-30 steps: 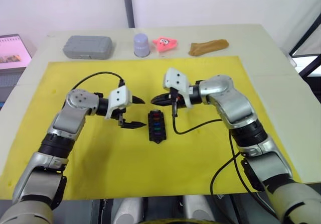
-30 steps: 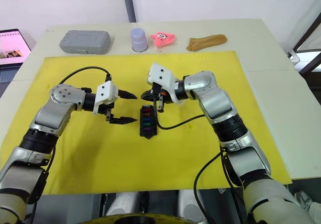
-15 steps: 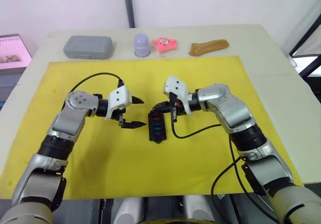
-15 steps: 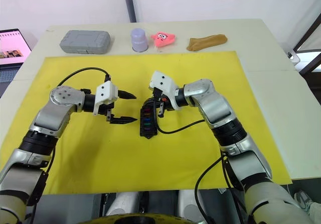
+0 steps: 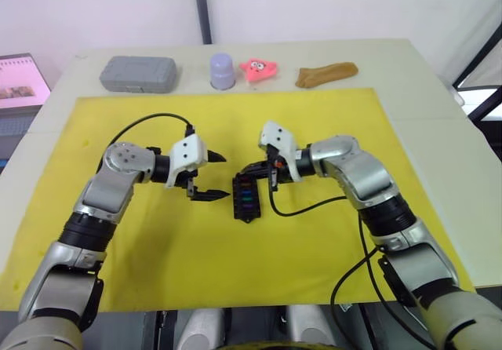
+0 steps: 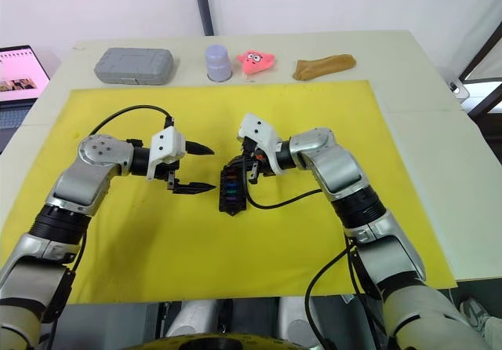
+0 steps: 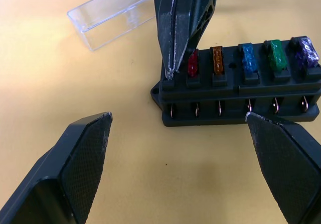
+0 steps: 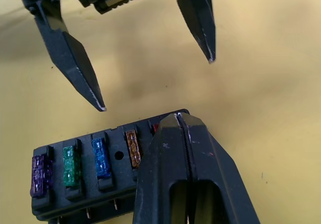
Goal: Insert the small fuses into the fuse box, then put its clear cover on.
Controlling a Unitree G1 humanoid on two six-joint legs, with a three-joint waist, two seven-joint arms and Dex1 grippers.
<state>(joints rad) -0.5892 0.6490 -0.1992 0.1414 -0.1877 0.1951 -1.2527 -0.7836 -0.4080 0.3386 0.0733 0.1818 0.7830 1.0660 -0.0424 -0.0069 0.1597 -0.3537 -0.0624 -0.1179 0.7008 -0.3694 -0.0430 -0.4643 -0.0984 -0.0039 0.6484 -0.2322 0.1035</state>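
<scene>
From the head views, the right gripper [image 5: 249,167] has dropped from above the far end of the fuse box [image 5: 244,197] a second ago right onto that end, while the left gripper [image 6: 198,168] hangs just beside the box, spread wide and holding nothing, same as before. Left wrist view: red, orange, blue, green and purple fuses [image 7: 249,57] sit in the slots, the right fingers are pressed together with their tip at the end slot next to red, and the cover [image 7: 113,14] lies on the mat [image 7: 60,73] just behind the box. Right wrist view shows the same closed fingers over that end, so I'd say it's pushing in the last fuse (can't see it), and next up is fetching the cover and lining it up over the box.
</scene>
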